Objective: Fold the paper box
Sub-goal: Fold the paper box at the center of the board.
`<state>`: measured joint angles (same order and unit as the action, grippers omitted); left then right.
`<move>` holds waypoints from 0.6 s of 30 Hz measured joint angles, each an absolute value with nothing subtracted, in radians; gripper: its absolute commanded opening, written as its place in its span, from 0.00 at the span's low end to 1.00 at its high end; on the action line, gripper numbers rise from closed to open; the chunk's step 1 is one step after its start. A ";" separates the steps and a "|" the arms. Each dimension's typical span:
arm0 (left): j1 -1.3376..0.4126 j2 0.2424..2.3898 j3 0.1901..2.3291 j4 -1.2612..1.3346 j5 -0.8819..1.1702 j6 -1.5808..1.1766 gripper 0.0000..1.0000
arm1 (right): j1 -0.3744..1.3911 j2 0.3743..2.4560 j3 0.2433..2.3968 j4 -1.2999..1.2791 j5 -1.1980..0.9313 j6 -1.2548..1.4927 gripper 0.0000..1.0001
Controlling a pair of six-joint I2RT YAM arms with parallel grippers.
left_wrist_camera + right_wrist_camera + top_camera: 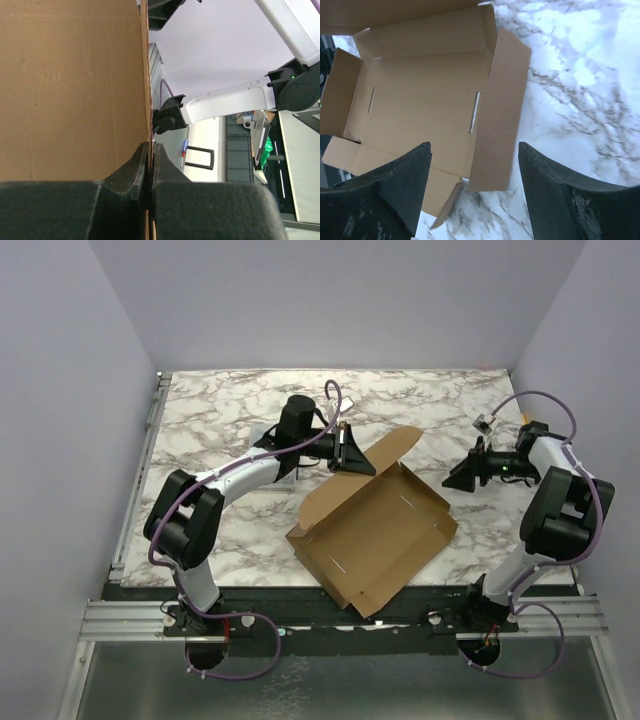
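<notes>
Overhead plus wrist close-ups of paper box (372, 530)

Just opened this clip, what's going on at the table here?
Two arms are working on a brown paper box, which lies partly formed on the marble table with some side walls raised. The left end effector is shut on a flap at the box's far side. The right end effector is open and empty, hovering to the right of the box, apart from it.
</notes>
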<state>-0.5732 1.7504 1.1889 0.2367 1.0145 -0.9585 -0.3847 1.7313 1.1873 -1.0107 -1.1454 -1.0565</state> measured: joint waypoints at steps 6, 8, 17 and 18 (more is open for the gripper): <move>-0.574 1.748 1.201 0.230 1.014 -0.955 0.00 | -0.312 1.744 1.136 -0.947 -1.057 -0.959 0.73; -0.574 1.742 1.204 0.228 1.014 -0.956 0.00 | -0.300 1.744 1.108 -0.924 -1.020 -0.942 0.72; -0.596 1.736 1.233 0.220 1.015 -0.956 0.00 | -0.248 1.717 0.995 -0.788 -0.829 -0.845 0.46; -0.599 1.736 1.235 0.220 1.014 -0.957 0.00 | -0.248 1.716 0.995 -0.778 -0.819 -0.837 0.41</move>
